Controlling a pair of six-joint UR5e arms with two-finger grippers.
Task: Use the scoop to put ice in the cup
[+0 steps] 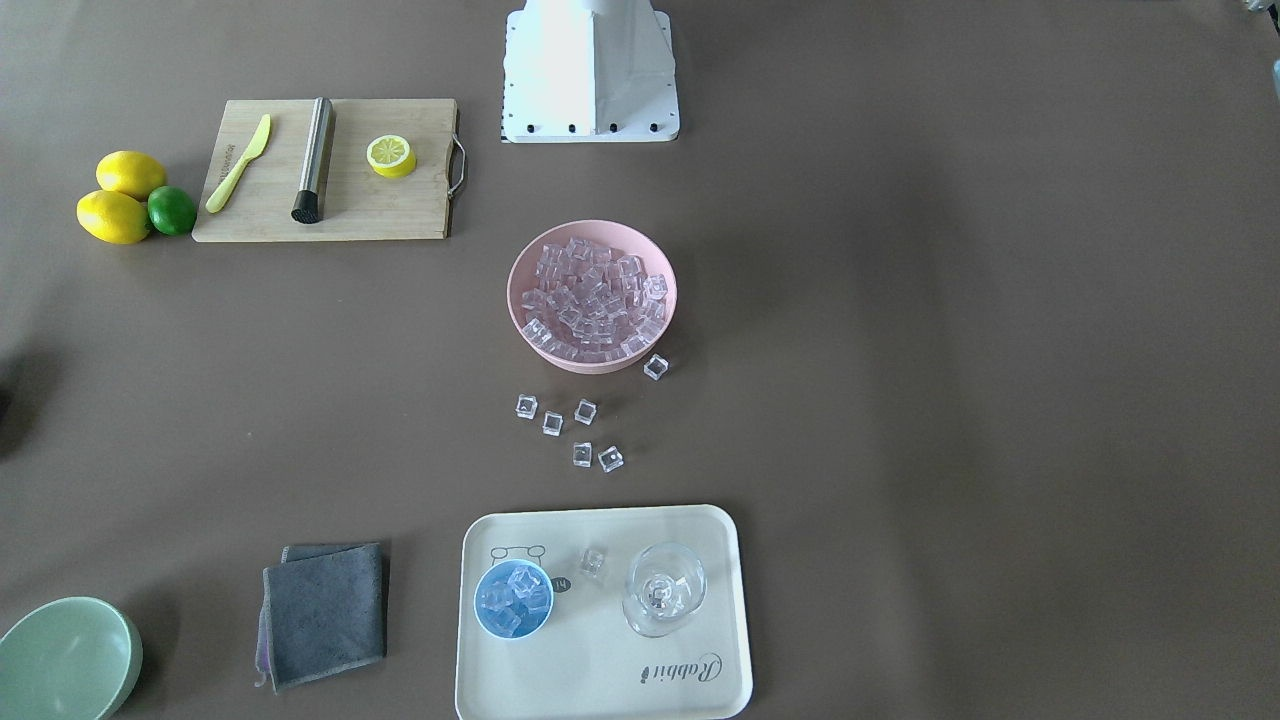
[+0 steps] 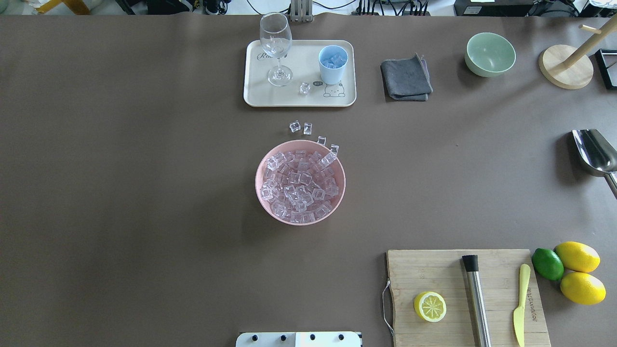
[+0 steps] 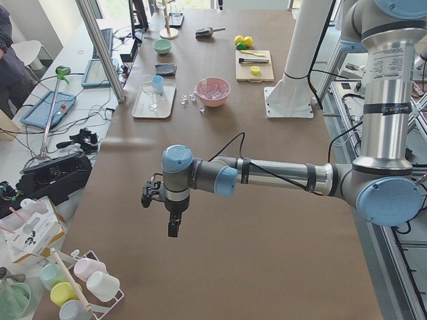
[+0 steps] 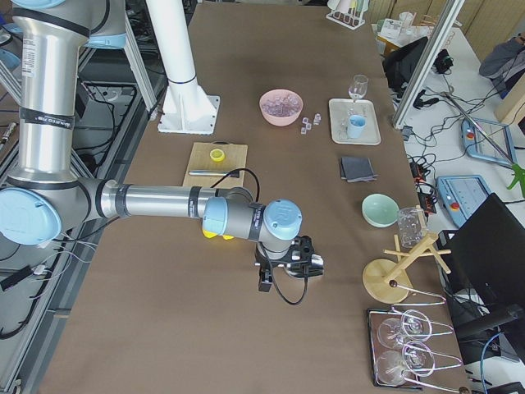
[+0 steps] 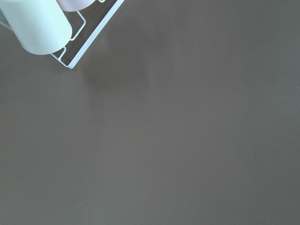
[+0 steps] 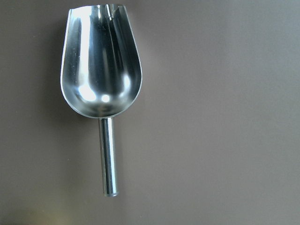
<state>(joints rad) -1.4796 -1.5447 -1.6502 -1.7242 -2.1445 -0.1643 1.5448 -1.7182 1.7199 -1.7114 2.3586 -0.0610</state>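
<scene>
The shiny scoop [image 6: 101, 65] is lying flat on the table with nothing in it, and the right claw [image 4: 264, 285] is hanging over it. The blue cup [image 1: 479, 603] is sitting on the tray [image 1: 600, 670] with some ice [image 1: 520, 580] in it. More ice is filling the pink bowl [image 1: 512, 300]. The left claw [image 3: 173, 230] is hanging far off. I cannot tell if either claw is wide or narrow.

We see bare brown counter [image 5: 178, 140], with a pale green cup [image 5: 35, 23] in a white wire rack [image 5: 86, 40] at top left.
</scene>
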